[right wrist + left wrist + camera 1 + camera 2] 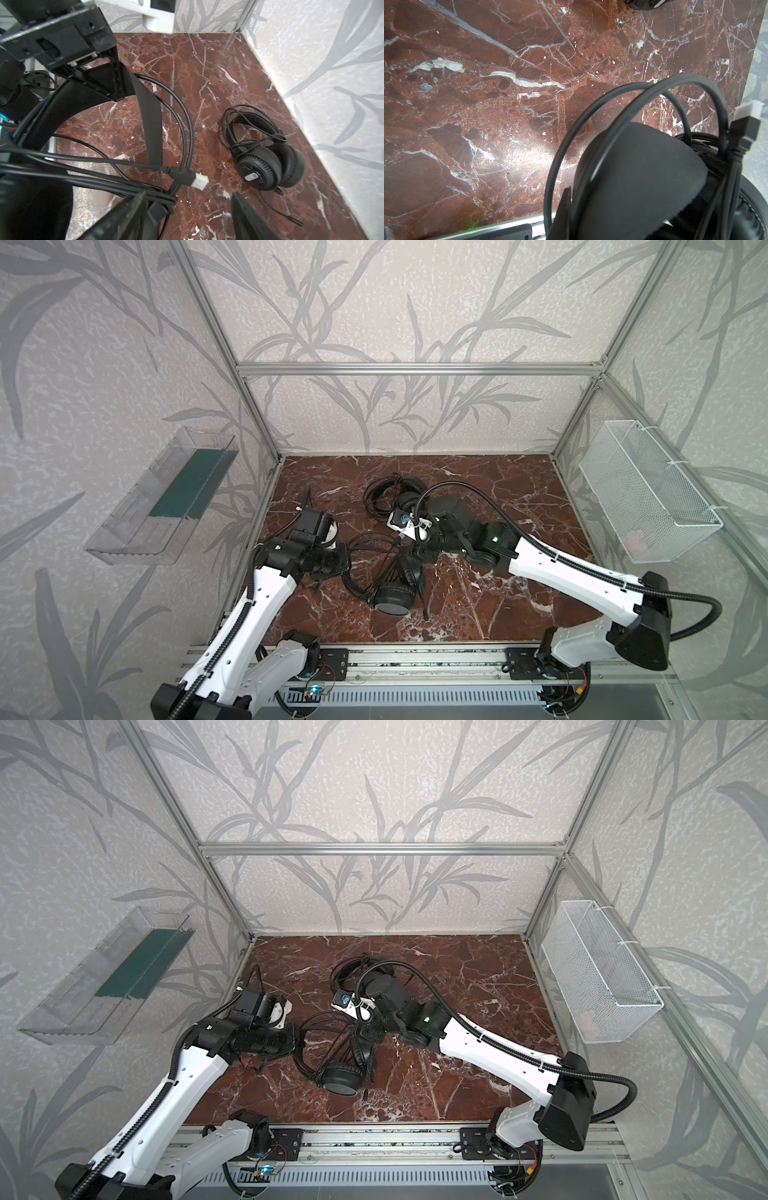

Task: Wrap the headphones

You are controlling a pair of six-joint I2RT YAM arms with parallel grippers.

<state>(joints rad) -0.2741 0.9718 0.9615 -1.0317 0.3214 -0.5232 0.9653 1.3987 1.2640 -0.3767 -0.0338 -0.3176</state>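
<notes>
One of the headphones (392,599) (340,1079) lies front-centre on the marble table (498,489), its cables looping loosely around it. My left gripper (351,551) (299,1040) is shut on its headband (68,104); in the left wrist view the black band (633,176) fills the jaws. My right gripper (187,209) stands open just above this headset's cable bundle (124,187), which rests against one finger (128,207). The white-capped USB plug (195,179) (745,131) hangs in front of it. A second pair of headphones (268,164) (405,499), cable wound around it, lies farther back.
A white wire basket (648,497) hangs on the right wall and a clear plastic tray (166,493) on the left wall. An aluminium rail (415,659) carrying both arm bases runs along the front edge. Patterned walls close the back and sides.
</notes>
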